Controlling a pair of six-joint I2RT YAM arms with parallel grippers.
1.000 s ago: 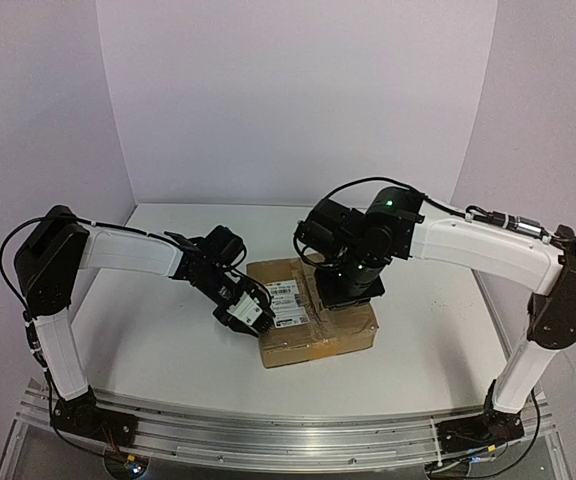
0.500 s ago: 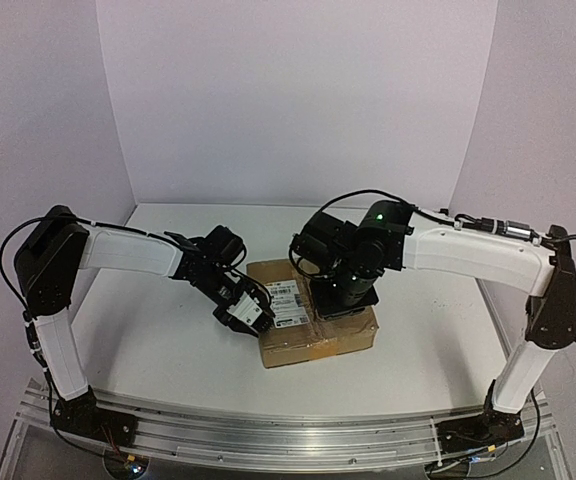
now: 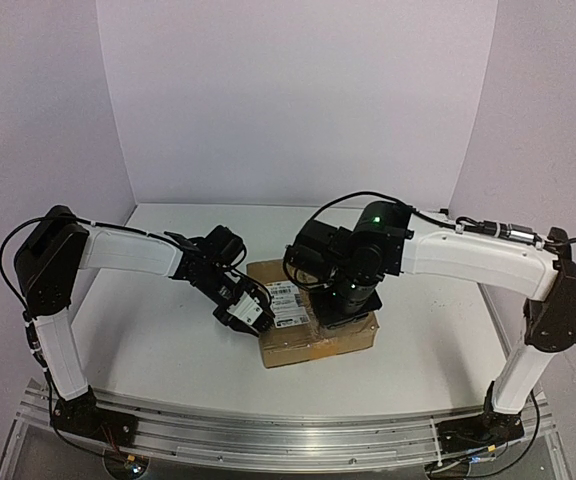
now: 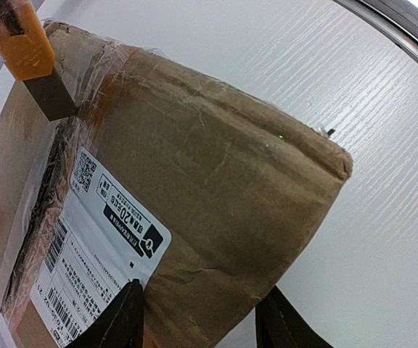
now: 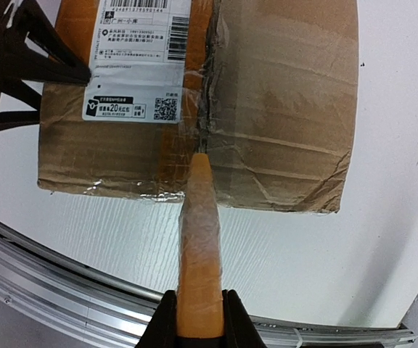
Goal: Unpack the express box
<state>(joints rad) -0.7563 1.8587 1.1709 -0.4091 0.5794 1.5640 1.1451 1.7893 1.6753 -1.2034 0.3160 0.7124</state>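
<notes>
The box (image 3: 318,340) lies crosswise and slightly skewed, with table (image 3: 168,340) showing all round. The right gripper (image 5: 198,319) pinches an orange cutter (image 5: 200,239) at its seam. The left gripper (image 4: 202,322) straddles its edge, grip unclear.

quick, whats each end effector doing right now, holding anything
left end effector: closed on the edge of the express box
right end effector: closed on the orange box cutter
</notes>
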